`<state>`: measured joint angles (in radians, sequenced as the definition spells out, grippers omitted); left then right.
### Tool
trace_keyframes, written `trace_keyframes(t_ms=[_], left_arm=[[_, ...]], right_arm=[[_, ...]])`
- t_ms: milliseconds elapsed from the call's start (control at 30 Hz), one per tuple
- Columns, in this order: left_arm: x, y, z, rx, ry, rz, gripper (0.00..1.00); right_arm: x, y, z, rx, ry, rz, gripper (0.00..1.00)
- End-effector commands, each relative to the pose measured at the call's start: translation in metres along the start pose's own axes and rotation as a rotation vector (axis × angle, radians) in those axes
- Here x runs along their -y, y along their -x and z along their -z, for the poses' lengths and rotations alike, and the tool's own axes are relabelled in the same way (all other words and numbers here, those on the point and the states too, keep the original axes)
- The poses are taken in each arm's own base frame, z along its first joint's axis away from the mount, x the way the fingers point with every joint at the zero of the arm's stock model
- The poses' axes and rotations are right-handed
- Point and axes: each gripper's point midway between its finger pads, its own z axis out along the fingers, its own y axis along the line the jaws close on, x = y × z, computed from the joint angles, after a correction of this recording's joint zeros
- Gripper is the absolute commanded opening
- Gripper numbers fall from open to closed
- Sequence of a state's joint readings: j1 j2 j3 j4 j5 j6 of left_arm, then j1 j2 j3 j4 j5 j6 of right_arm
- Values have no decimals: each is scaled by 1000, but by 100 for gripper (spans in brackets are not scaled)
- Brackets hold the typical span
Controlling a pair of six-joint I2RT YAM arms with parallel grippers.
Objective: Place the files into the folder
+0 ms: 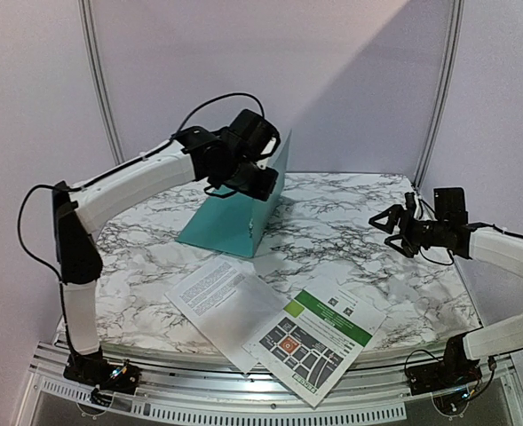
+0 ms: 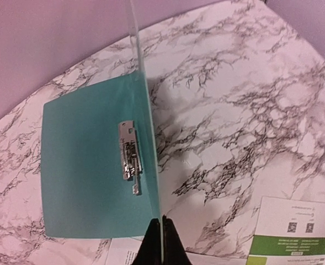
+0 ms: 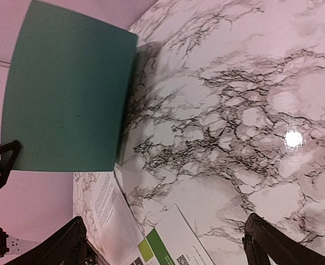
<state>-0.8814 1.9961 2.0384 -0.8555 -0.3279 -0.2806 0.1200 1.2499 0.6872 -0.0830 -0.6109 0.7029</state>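
Observation:
The teal folder (image 1: 230, 222) lies at the table's back left, its cover (image 1: 274, 182) raised upright. My left gripper (image 1: 263, 177) is shut on the cover's top edge; in the left wrist view (image 2: 162, 243) the thin cover (image 2: 148, 138) runs between the closed fingers, and the metal clip (image 2: 129, 157) shows on the open teal inside. The white text sheet (image 1: 221, 297) and the green-headed map sheet (image 1: 319, 342) lie overlapping at the table's front. My right gripper (image 1: 387, 224) is open and empty above the right side; its view shows the folder cover (image 3: 68, 88) and both sheets (image 3: 162, 245).
The marble table (image 1: 350, 222) has a rounded front edge (image 1: 243, 377) that the two sheets overhang slightly. A metal rail runs below the front edge. A plain wall with two thin poles stands behind the table.

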Motion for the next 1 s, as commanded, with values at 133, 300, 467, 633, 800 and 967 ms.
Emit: trace_keyframes(t_ms=[133, 300, 467, 633, 800, 967], left_arm=[[52, -28, -21, -127, 95, -212, 0], [94, -30, -17, -91, -2, -234, 2], [134, -46, -20, -106, -152, -252, 8], [174, -59, -29, -115, -353, -210, 16], [204, -71, -37, -139, -504, -167, 34], [226, -70, -26, -132, -658, -115, 55]], right_arm=[[-30, 6, 11, 28, 93, 58, 99], [-25, 1, 11, 19, 76, 40, 99], [-28, 1, 16, 36, 88, 26, 99], [-28, -4, 19, 34, 96, 15, 99], [-23, -12, 19, 19, 97, -4, 99], [-13, -25, 16, 0, 98, -41, 99]])
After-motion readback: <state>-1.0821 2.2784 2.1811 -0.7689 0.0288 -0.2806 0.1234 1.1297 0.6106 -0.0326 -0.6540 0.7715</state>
